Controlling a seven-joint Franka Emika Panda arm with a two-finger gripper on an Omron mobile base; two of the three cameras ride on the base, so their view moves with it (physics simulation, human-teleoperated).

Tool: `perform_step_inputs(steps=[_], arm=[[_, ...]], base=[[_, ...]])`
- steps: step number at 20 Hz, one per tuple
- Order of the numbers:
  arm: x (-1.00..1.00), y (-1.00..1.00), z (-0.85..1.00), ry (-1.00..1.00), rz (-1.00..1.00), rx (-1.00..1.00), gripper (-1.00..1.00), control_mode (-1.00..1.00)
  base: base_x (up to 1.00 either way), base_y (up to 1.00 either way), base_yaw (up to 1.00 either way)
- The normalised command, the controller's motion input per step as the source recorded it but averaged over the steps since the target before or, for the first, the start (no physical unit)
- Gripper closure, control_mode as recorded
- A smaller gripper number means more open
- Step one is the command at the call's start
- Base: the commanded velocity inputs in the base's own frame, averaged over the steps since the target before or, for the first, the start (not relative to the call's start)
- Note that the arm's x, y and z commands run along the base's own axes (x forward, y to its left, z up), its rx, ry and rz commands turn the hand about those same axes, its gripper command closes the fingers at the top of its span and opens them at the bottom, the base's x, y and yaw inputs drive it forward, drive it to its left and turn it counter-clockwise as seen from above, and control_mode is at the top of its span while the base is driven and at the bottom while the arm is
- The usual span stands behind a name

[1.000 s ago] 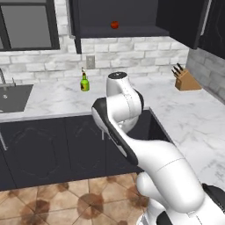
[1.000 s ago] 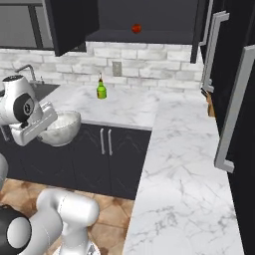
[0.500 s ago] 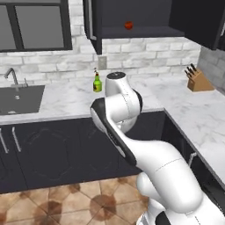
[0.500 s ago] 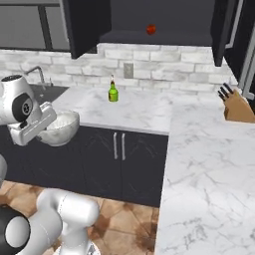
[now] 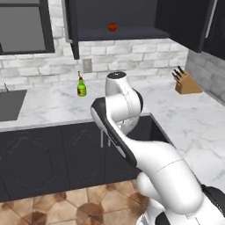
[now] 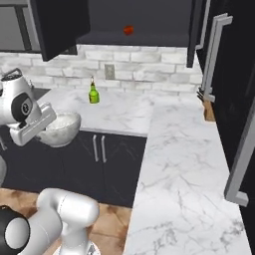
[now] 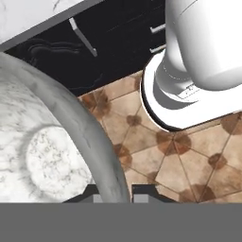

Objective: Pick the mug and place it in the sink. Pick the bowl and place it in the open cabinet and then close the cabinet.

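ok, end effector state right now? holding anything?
End effector: closed on the rim of the bowl, carrying it above the floor in front of the base cabinets.

Even, flat rendered light, soft shadows under cabinets, no glare, base views perhaps slightly blurred

Count: 1 bowl [image 6: 59, 128]. 1 green bottle [image 5: 81, 87]. 1 knife block [image 5: 186, 83]. 1 small red object [image 5: 113, 27] on open cabinet [image 5: 118, 34] shelf. 1 sink [image 5: 9, 103]. 1 wall outlet [image 6: 109, 71]. 2 short base-cabinet handles [image 6: 98, 148].
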Motion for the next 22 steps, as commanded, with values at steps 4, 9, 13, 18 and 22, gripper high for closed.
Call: perform_step_inputs(steps=[4,9,13,18,22], arm=[[0.00,0.00,0.00,0.00,0.00,0.00,1.00,1.00],[0.00,0.00,0.00,0.00,0.00,0.00,1.00,1.00],[0.00,0.00,0.00,0.00,0.00,0.00,1.00,1.00],[0.00,0.00,0.00,0.00,0.00,0.00,1.00,1.00],[0.00,0.00,0.00,0.00,0.00,0.00,1.00,1.00]], base=[[1.00,0.00,-0.40],[0.72,0.00,-0.70],[0.73,-0.01,-0.65],[1.00,0.70,-0.34],[1.00,0.97,-0.10]])
